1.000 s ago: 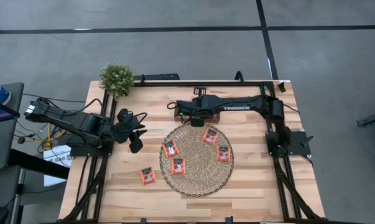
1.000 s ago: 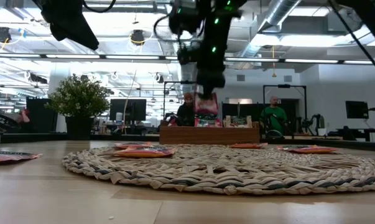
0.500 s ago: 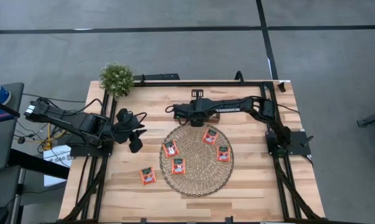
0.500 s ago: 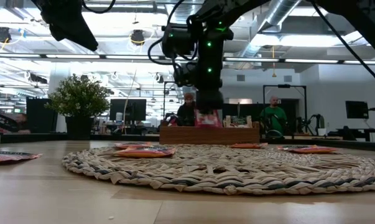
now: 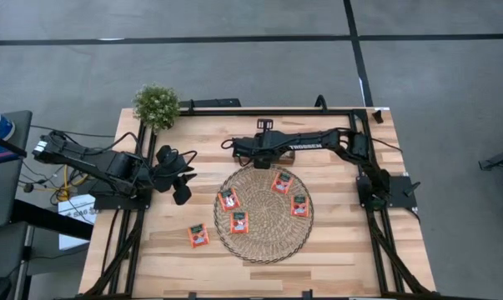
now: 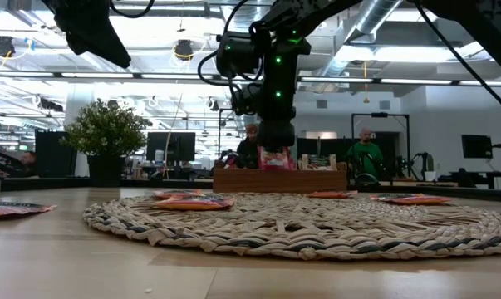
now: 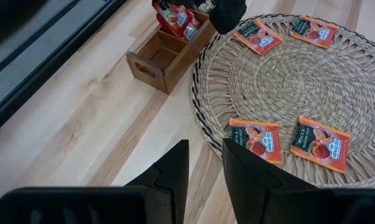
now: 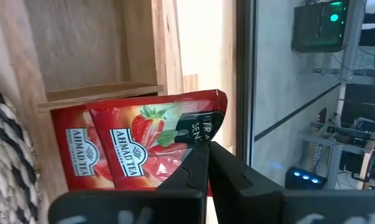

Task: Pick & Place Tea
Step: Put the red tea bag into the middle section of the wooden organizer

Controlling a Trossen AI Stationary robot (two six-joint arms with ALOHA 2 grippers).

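My right gripper (image 6: 277, 146) hangs over the small wooden tray (image 6: 279, 179) at the mat's far edge. It is shut on a red tea sachet (image 8: 156, 140), which stands next to another red sachet (image 8: 75, 155) in the tray. Four sachets lie flat on the round woven mat (image 5: 264, 242), two of them (image 5: 228, 198) (image 5: 282, 182) toward its far side. One more sachet (image 5: 198, 236) lies on the bare table to the mat's left. My left gripper (image 5: 183, 193) waits above the table's left part, open, with nothing between its fingers. My right gripper pinches the sachet's upper edge (image 8: 198, 138), beside its dark mark, between its two fingers (image 8: 193, 168). The fingers slant down from the table's right side. The sachet hangs below them, its lower part down in the tray behind the near wall (image 6: 275, 159).
A small potted plant (image 5: 156, 105) stands at the table's far left corner. The tray's other compartment (image 7: 151, 57) shows bare wood. Beyond the table are desks, screens and two people (image 6: 366, 158).
My right gripper has gone down toward the tray with the sachet still in its fingers. The sachet hung clear above the tray's wall a second ago; now its lower part is behind that wall. In the last half second the gripper has hardly moved.
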